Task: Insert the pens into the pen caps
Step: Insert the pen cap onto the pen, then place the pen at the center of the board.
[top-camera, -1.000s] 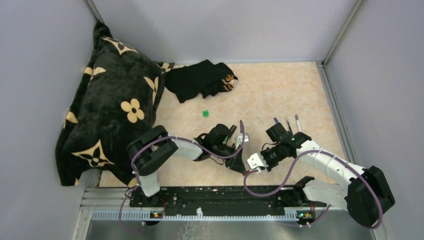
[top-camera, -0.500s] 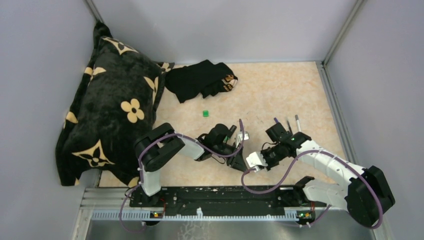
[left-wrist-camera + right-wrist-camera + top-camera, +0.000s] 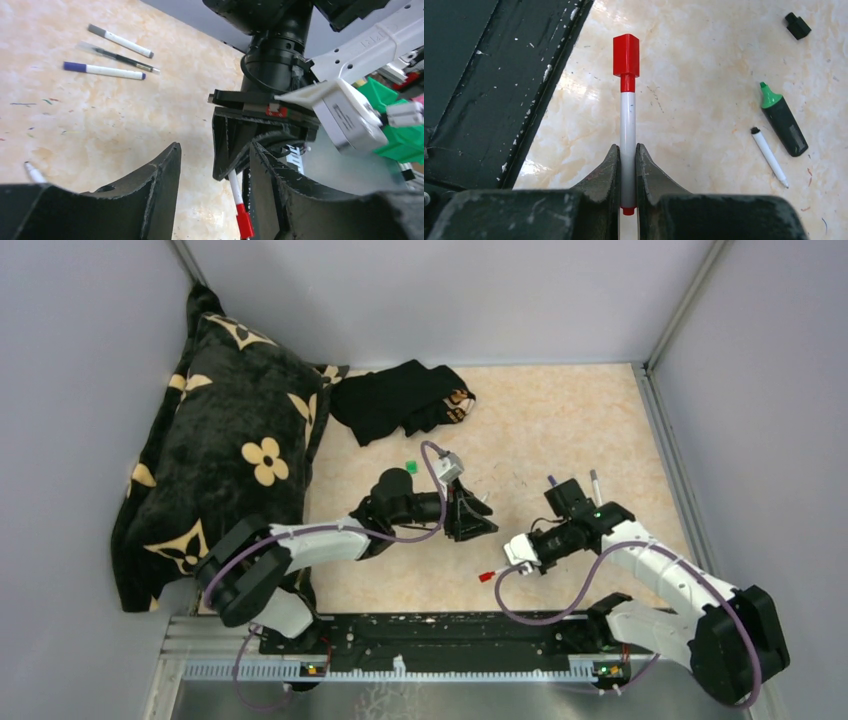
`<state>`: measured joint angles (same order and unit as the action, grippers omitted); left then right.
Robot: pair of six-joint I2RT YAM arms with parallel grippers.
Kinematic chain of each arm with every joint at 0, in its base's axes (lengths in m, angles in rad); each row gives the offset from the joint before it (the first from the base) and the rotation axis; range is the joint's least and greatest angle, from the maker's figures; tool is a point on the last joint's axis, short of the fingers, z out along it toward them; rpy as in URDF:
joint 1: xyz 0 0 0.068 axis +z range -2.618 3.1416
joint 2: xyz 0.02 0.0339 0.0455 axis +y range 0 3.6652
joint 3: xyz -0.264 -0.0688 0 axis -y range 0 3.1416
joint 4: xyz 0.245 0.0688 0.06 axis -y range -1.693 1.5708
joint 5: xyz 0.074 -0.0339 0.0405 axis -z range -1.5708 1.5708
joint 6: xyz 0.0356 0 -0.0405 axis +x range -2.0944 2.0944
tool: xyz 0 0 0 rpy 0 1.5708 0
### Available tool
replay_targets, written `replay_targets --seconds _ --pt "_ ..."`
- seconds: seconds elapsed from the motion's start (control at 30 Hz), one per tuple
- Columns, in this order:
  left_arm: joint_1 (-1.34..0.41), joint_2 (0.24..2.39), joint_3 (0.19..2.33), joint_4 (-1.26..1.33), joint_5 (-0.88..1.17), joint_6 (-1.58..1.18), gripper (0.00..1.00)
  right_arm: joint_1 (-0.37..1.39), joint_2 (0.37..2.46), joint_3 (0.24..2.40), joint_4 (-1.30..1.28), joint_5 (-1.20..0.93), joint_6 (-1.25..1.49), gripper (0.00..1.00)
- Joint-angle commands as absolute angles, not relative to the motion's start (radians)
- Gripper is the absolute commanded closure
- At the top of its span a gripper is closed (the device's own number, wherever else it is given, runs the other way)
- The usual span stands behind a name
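Note:
My right gripper [image 3: 626, 155] is shut on a white-barrelled pen [image 3: 627, 117] whose red pen cap [image 3: 626, 55] sits on its far end. From above, that red cap [image 3: 487, 576] points toward the left. My left gripper [image 3: 215, 165] stands open and holds nothing; the capped pen [image 3: 239, 197] shows between its fingers but clear of them. In the top view the left gripper [image 3: 480, 522] is a little beyond the right gripper [image 3: 510, 562]. Loose on the table lie a black-barrelled green marker [image 3: 783, 119], a white pen with a black tip [image 3: 769, 156], a black cap [image 3: 797, 25] and a green cap [image 3: 410, 467].
Three more pens [image 3: 102, 71] lie together beyond the right arm. A black floral pillow [image 3: 230, 460] fills the left side and a black cloth [image 3: 405, 398] lies at the back. The black rail [image 3: 430, 635] runs along the near edge, with walls all round.
The left gripper has opened, let go of the red cap and drawn back toward the far left. The cap stays on the pen in the right gripper, which has barely moved.

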<state>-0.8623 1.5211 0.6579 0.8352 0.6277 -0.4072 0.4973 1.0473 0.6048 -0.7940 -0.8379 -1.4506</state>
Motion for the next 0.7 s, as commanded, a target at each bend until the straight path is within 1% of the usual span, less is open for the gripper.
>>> replay_targets --seconds 0.0,0.13,0.27,0.4,0.53,0.57,0.67 --pt "-0.862 1.394 0.596 0.693 0.500 -0.290 0.41 0.427 1.012 0.650 -0.847 -0.947 -1.516 1.00" --pt "-0.862 1.259 0.564 0.537 0.388 -0.242 0.36 0.335 0.989 0.664 -0.864 -0.982 -1.511 1.00" --pt "-0.862 1.137 0.504 0.479 0.292 -0.230 0.29 0.244 0.963 0.680 -0.832 -1.008 -1.406 1.00" --pt "-0.862 1.045 0.439 0.468 0.227 -0.242 0.23 0.178 0.953 0.689 -0.766 -1.008 -1.263 1.00" --pt "-0.862 0.978 0.397 0.455 0.193 -0.256 0.21 0.125 0.952 0.684 -0.667 -0.980 -1.095 1.00" --pt "-0.861 0.954 0.379 0.450 0.176 -0.265 0.20 0.101 0.953 0.673 -0.580 -0.943 -0.963 1.00" --pt "-0.861 0.930 0.364 0.449 0.162 -0.276 0.18 0.073 0.955 0.656 -0.462 -0.864 -0.809 1.00"
